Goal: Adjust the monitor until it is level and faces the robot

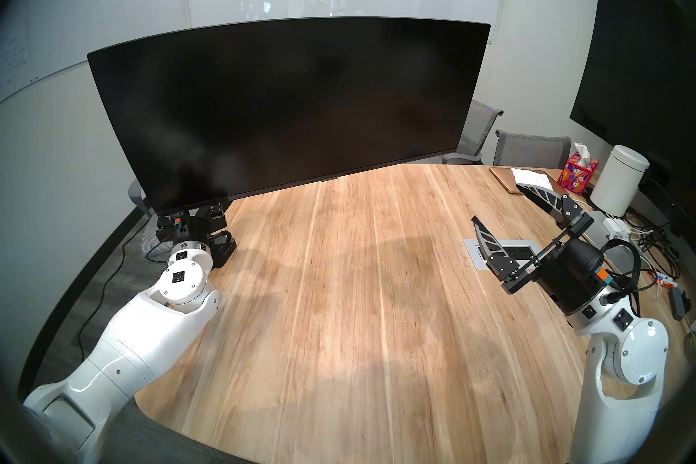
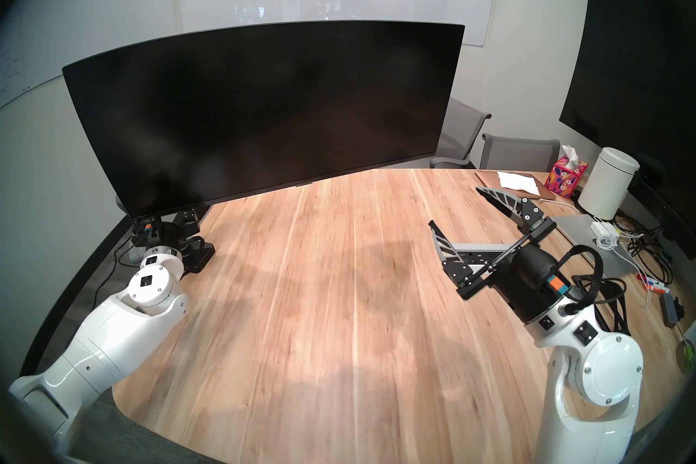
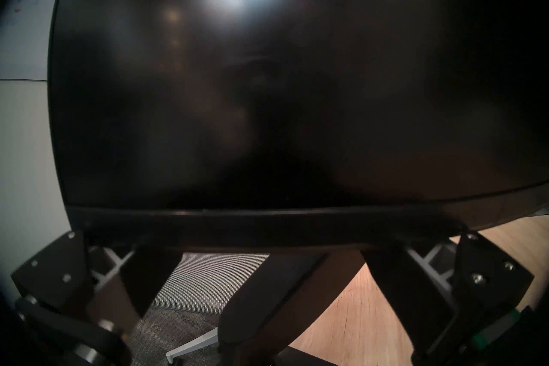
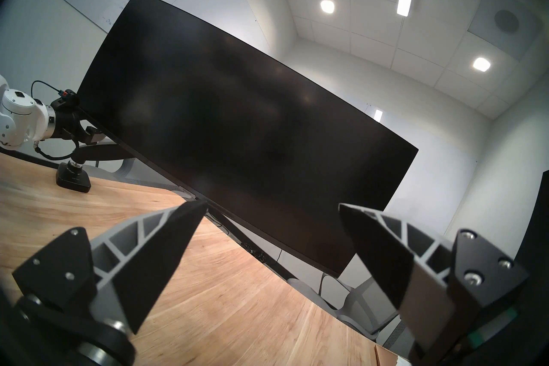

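Observation:
The monitor [image 1: 286, 105] is a wide curved black screen, dark, tilted so its left end hangs low and its right end rides high. It also fills the left wrist view as the monitor [image 3: 267, 89] and slants across the right wrist view as the monitor [image 4: 243, 130]. My left gripper [image 1: 191, 216] sits right under its lower left corner, open, fingers [image 3: 148, 276] spread along the bottom bezel with their tips hidden behind it. My right gripper [image 1: 497, 201] hovers open over the table's right side, well short of the screen, aimed at it.
The monitor's arm base [image 1: 224, 248] is clamped at the wooden table [image 1: 357, 320] beside my left wrist. At the right stand a white canister [image 1: 619, 184], a tissue box [image 1: 582, 173], cables [image 1: 647, 237] and a table power outlet [image 1: 621, 253]. Grey chairs [image 1: 531, 150] and a wall screen [image 1: 647, 56] lie behind.

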Action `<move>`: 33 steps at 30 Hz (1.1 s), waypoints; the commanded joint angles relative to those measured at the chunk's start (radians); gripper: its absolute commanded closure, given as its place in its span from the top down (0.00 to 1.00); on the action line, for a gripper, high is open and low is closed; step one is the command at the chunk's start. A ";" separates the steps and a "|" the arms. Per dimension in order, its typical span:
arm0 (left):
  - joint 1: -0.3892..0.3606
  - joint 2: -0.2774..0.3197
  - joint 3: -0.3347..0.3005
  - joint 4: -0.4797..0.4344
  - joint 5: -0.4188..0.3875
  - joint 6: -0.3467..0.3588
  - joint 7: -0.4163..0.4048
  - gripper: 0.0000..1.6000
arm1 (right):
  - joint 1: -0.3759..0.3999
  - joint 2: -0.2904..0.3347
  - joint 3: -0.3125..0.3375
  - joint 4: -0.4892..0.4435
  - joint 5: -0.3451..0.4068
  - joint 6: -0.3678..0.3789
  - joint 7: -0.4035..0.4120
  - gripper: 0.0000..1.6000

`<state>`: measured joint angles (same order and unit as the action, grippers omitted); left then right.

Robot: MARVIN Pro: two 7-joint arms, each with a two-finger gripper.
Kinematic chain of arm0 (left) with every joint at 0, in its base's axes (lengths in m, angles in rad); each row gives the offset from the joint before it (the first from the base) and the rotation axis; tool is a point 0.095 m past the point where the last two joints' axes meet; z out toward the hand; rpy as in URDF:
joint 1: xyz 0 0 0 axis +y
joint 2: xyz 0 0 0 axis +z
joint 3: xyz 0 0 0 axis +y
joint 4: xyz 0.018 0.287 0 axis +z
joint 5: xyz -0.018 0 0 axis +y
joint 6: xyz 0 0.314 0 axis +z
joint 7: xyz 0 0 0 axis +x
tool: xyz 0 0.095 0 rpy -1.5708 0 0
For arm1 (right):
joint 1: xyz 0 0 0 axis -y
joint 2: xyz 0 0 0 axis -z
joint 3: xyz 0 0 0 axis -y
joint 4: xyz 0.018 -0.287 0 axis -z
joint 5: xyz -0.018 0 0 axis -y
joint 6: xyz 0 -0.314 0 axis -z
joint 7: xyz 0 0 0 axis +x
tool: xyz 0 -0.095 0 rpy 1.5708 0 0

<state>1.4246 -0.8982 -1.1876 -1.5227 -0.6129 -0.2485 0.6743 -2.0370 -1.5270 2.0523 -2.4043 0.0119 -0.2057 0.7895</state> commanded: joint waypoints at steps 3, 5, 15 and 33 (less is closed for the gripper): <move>-0.081 0.035 -0.041 -0.048 0.023 -0.008 -0.003 1.00 | 0.003 0.002 0.000 -0.015 0.004 -0.002 0.001 1.00; -0.082 0.037 -0.043 -0.051 0.022 -0.007 -0.003 1.00 | 0.003 0.002 0.000 -0.015 0.004 -0.002 0.001 1.00; -0.091 0.040 -0.044 -0.055 0.018 -0.002 -0.007 1.00 | 0.004 0.002 -0.001 -0.015 0.004 -0.002 0.001 1.00; -0.099 0.047 -0.046 -0.068 0.013 0.010 -0.006 1.00 | 0.004 0.002 -0.001 -0.015 0.004 -0.003 0.001 1.00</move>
<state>1.4126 -0.8776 -1.1896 -1.5261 -0.6243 -0.2210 0.6670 -2.0370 -1.5270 2.0523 -2.4041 0.0118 -0.2057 0.7894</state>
